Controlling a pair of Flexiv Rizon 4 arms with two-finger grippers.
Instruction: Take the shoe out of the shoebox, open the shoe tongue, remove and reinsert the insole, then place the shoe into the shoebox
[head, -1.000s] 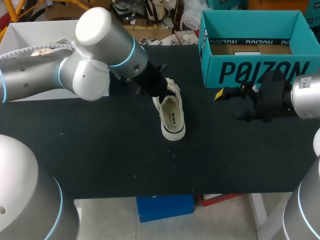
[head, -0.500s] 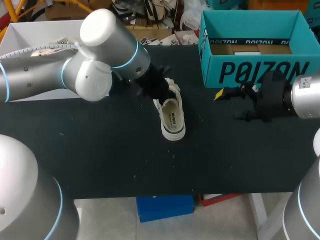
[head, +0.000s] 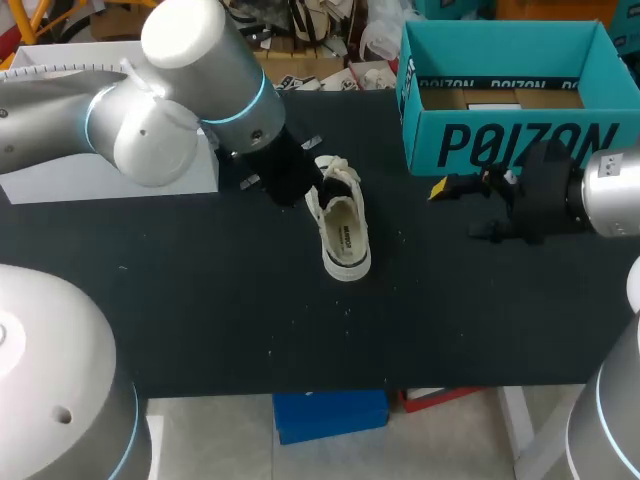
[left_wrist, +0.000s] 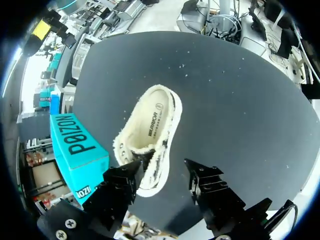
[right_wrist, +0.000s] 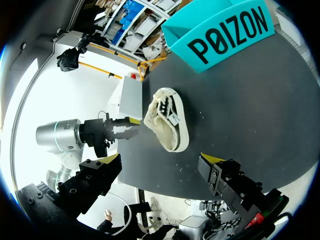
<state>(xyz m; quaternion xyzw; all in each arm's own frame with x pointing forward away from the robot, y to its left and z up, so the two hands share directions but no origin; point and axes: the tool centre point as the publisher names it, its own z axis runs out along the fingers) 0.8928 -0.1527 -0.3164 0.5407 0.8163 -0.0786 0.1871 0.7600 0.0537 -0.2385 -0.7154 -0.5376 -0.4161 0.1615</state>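
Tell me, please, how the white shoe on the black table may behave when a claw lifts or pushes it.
The shoe has a soft-looking, frayed canvas upper, so it probably bends if gripped there. Its flat sole rests upright on the table, so a low push likely slides it, not tips it. Low-cut and thin-walled, it seems light.

Plenty of bare bench (head: 200, 300) in front of the shoe (head: 342, 225) and to both sides, but the left claw (head: 305, 185) crowds its far end and the shoebox (head: 520, 145) walls off the far right corner behind the right claw (head: 447, 187).
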